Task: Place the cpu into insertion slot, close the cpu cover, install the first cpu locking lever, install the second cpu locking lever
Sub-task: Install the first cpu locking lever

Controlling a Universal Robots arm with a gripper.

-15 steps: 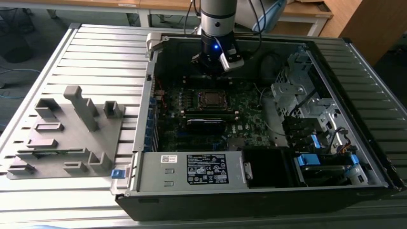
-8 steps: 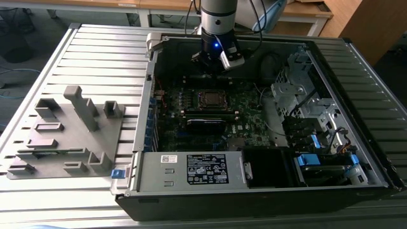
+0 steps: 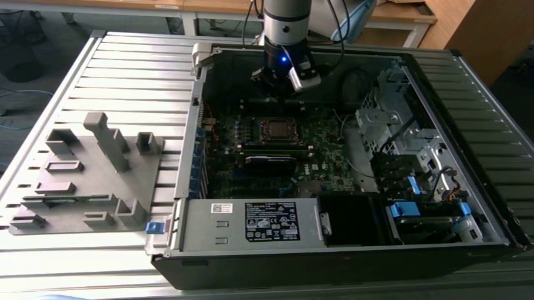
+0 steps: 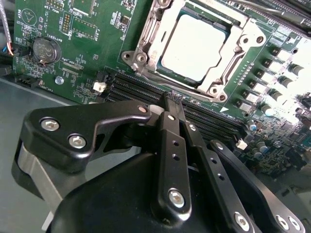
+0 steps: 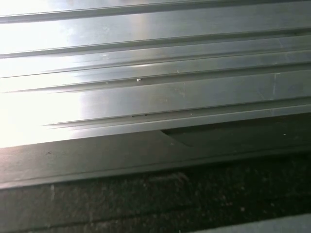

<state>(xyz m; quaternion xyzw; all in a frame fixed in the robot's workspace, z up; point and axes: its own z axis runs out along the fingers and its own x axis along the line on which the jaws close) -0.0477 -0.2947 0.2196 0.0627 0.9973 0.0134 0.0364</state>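
In the second wrist view the cpu (image 4: 194, 46), a pale silver square, lies in the insertion slot (image 4: 139, 58). The silvery cpu cover (image 4: 249, 30) lies flat around it as a frame. A thin lever rod (image 4: 234, 60) runs along one side of the slot. My gripper (image 4: 172, 99) is shut with nothing between its black fingers (image 4: 171, 145). Its tips hover over the black memory slots, a short way from the slot's edge. In the exterior view the gripper (image 3: 276, 92) hangs inside the open computer case, just behind the insertion slot (image 3: 276, 129).
The case walls (image 3: 194, 125) ring the green motherboard (image 3: 321, 140). Drive bays and cables (image 3: 401, 150) crowd the exterior view's right, and a power supply (image 3: 250, 222) sits at the front. A grey fixture (image 3: 92, 169) stands on the ribbed table (image 5: 155, 97) at the exterior view's left.
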